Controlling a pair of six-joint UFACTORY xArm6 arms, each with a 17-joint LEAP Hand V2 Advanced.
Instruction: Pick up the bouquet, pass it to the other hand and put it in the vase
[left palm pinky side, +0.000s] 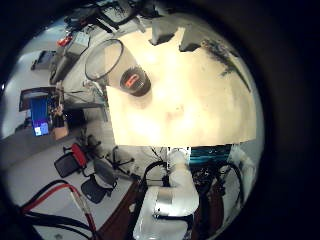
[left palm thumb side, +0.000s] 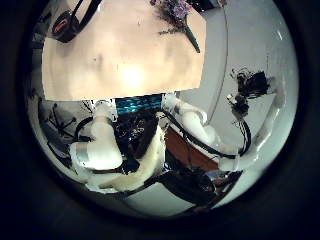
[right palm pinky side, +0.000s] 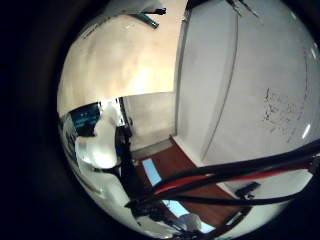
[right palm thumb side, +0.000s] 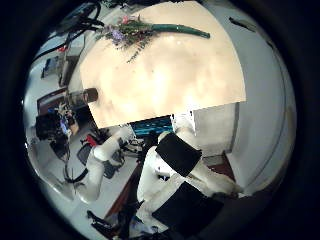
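Note:
The bouquet (right palm thumb side: 140, 32) lies flat on the table (right palm thumb side: 170, 80) near its far edge, flower heads at one end and long stems (right palm thumb side: 188, 31) trailing off the other. It also shows in the left palm views, bouquet (left palm pinky side: 216, 52) and bouquet (left palm thumb side: 178, 18). The clear glass vase (left palm pinky side: 122, 68) stands upright on the table near a corner, apart from the bouquet. My left hand (left palm pinky side: 165, 36) hangs high over the table, only short fingertips showing at the view's edge, holding nothing. My right hand is also high above the table, with nothing close to its palm.
The table's near edge (left palm thumb side: 130, 92) drops to the arm bases (left palm thumb side: 100, 150) below. A wall (right palm pinky side: 240, 90) runs along one side of the table. Office chairs (left palm pinky side: 85, 170) and a desk (left palm pinky side: 40, 110) stand beyond the vase's side.

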